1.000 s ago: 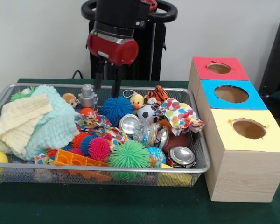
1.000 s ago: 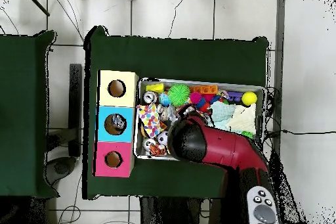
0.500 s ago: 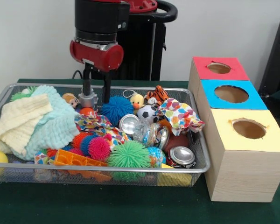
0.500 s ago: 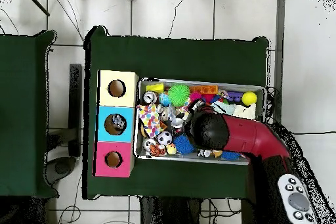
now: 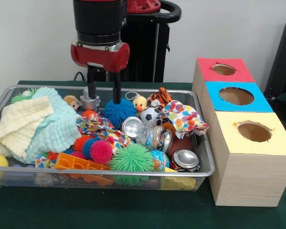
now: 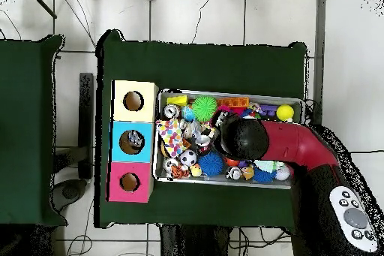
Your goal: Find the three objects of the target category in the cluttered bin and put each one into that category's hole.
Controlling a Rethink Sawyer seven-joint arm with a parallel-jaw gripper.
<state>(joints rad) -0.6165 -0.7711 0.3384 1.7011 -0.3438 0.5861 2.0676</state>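
The silver wire-mesh bin [image 5: 200, 172] is full of toys and cloths; it also shows in the overhead view [image 6: 225, 92]. One silver-topped can [image 5: 132, 126] lies in the middle. A second can [image 5: 186, 160] lies at the front right corner. A crushed clear bottle [image 5: 155, 137] lies between them. My gripper [image 5: 104, 94] is open and empty. It hangs over the middle of the bin, between a small silver robot toy [image 5: 89, 100] and a blue spiky ball [image 5: 119, 112]. In the overhead view the arm's black wrist hides the gripper.
Three wooden boxes with holes stand right of the bin: red top [image 5: 224, 70], blue top [image 5: 237, 96], yellow top [image 5: 254, 132]. Folded cloths [image 5: 33, 124] fill the bin's left. Spiky balls [image 5: 132, 160], a patterned cloth [image 5: 183, 117] and an orange block [image 5: 78, 164] lie around the cans.
The arm has barely moved in the front view. The gripper's fingers now stand wider apart and a little lower, beside the blue spiky ball.
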